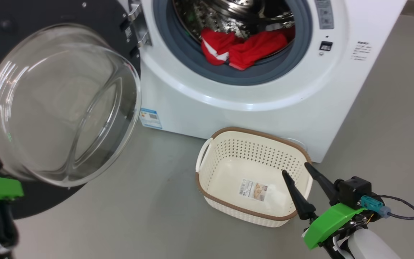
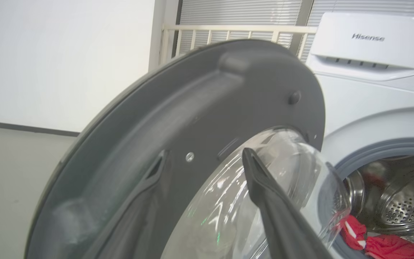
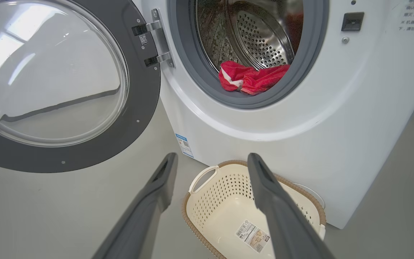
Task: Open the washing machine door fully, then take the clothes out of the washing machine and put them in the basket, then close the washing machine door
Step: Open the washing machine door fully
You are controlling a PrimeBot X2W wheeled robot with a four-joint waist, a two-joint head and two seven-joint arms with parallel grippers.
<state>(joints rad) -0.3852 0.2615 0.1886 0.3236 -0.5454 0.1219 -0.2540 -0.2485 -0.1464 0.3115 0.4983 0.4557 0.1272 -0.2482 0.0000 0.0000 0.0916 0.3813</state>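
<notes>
Door [image 1: 59, 104]: swung wide on hinge [image 1: 137, 25] at left of machine [image 1: 264, 118] mouth. Inner face and bulging glass bowl turned toward head camera, plane angled away from machine front.

Clothes [image 1: 243, 50]: red with white stripe, heaped at front bottom of drum [image 1: 228, 14], spilling onto grey ring [image 1: 199, 68]. Long axis of heap across the mouth, left to right.

Basket [image 1: 250, 153]: on floor [image 1: 138, 216], just before machine front, upright, mouth up, long axis roughly along machine front. Inside: paper label [image 1: 253, 189] flat on its bottom.

Left gripper [image 2: 204, 153]: fingers spread wide, pointing up along inner face of door, one over dark frame, other over glass. Nothing clamped between; contact with door not resolvable.

Right gripper [image 1: 295, 168]: fingers well apart, nothing held. Tips over right near corner of basket, pointing toward machine.

Blue sticker [image 1: 151, 118]: low on machine front, left corner.
</notes>
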